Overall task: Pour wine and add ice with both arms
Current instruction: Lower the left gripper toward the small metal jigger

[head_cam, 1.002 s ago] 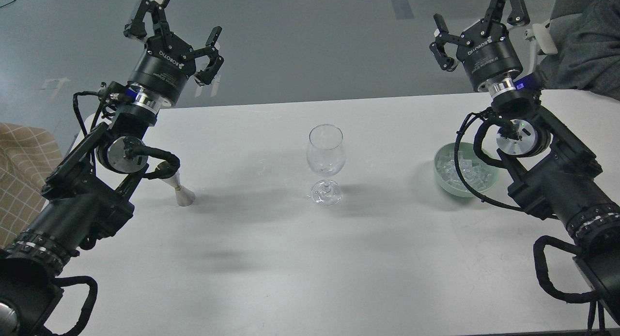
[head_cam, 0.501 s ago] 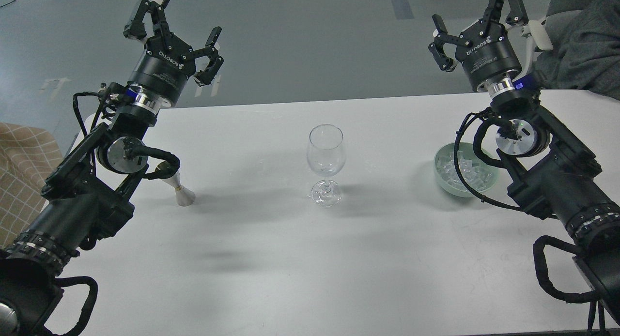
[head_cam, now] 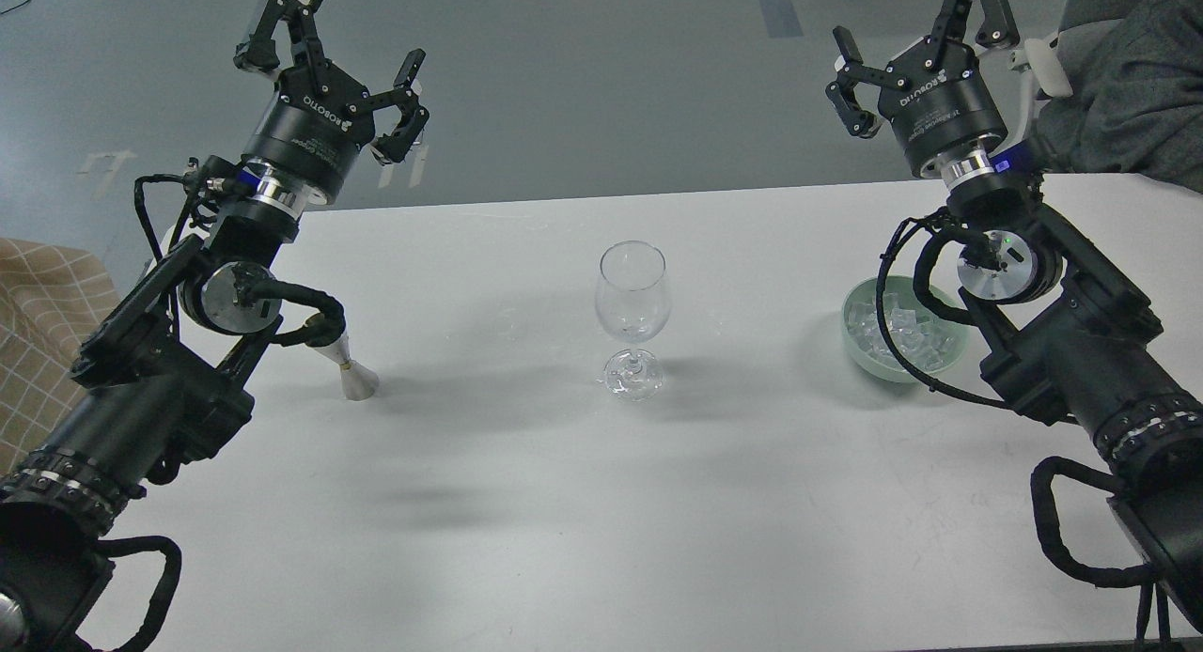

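A clear stemmed glass (head_cam: 632, 309) stands upright at the middle of the white table (head_cam: 583, 502). I cannot see any wine in it. A pale green bowl (head_cam: 869, 356) at the right holds a heap of clear ice cubes (head_cam: 893, 328); my right arm partly covers it. My left gripper (head_cam: 329, 46) is open and empty, raised above the table's far left edge. My right gripper (head_cam: 926, 32) is open and empty, raised beyond the far right edge, above and behind the bowl.
A small silver cone-shaped cup (head_cam: 355, 378), partly hidden by my left arm's cable, stands on the table at the left. A checked tan cloth (head_cam: 47, 304) lies off the left edge. A dark grey fabric (head_cam: 1128, 79) lies at the far right.
Both grippers have stayed almost still. The glass, bowl and cup have not moved.
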Controlling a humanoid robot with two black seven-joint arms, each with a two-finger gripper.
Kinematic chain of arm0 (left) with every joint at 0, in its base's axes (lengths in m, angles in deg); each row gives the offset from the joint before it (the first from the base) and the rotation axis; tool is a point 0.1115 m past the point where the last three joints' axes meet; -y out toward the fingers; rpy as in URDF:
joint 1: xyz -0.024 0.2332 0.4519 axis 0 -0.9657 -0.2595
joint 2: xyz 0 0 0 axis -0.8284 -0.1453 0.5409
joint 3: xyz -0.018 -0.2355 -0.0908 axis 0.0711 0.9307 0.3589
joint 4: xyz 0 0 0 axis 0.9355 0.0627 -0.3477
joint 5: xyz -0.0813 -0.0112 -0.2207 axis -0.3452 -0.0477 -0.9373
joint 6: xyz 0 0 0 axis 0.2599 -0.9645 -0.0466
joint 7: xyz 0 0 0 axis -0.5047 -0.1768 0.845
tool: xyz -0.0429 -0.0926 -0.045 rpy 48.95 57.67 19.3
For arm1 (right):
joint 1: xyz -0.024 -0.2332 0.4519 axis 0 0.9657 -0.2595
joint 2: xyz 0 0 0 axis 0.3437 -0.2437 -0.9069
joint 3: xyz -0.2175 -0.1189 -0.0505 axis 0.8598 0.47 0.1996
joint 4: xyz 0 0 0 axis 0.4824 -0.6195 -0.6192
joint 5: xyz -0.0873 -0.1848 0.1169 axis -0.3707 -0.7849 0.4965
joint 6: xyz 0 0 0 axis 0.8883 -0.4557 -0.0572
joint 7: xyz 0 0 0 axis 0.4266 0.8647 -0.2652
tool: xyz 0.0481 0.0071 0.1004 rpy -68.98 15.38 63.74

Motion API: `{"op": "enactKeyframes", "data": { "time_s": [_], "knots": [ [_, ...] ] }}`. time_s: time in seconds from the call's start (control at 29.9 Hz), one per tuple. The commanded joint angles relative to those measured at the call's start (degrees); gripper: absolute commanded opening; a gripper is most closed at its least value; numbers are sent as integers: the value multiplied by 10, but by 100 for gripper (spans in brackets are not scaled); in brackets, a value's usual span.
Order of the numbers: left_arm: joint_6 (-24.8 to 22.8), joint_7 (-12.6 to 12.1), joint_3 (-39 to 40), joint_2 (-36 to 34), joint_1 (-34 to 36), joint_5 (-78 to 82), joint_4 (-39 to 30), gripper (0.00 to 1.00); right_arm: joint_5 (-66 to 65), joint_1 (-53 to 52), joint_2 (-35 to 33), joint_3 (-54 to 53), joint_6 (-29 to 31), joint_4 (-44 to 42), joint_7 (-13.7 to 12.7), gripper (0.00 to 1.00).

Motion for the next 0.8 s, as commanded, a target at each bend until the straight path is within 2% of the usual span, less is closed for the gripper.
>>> {"op": "enactKeyframes", "data": {
  "time_s": [0.0, 0.13, 0.23, 0.37, 0.47, 0.53, 0.57, 0.63, 0.77],
  "knots": [
    [2, -26, 1, -26, -1, -2, -30, 98, 0, -3, -1, 1, 0, 0, -1, 100],
    [10, -66, -1, -98, -22, -56, -92, 98, 0, -4, -1, 1, 0, 0, -1, 100],
    [20, -81, 0, -138, -43, -103, -120, 98, 0, -4, -1, 2, 0, 0, -1, 100],
    [39, -83, 9, -185, -74, -156, -154, 98, -1, -4, 0, 2, 0, 0, -1, 100],
    [54, -113, 51, -220, -149, -200, -216, 98, -2, -4, 0, 3, 0, 0, -1, 100],
    [85, -132, 111, -231, -221, -218, -267, 98, -2, -4, 0, 3, 0, -2, -1, 100],
    [85, -132, 112, -231, -221, -218, -267, 98, -2, -4, 0, 3, 0, -2, -1, 100],
    [95, -138, 167, -231, -298, -220, -303, 97, -2, -4, 1, 3, 0, -2, -1, 100],
    [89, -141, 214, -228, -386, -231, -350, 97, -2, -2, 1, 4, 0, -2, -1, 100]
  ]
}}
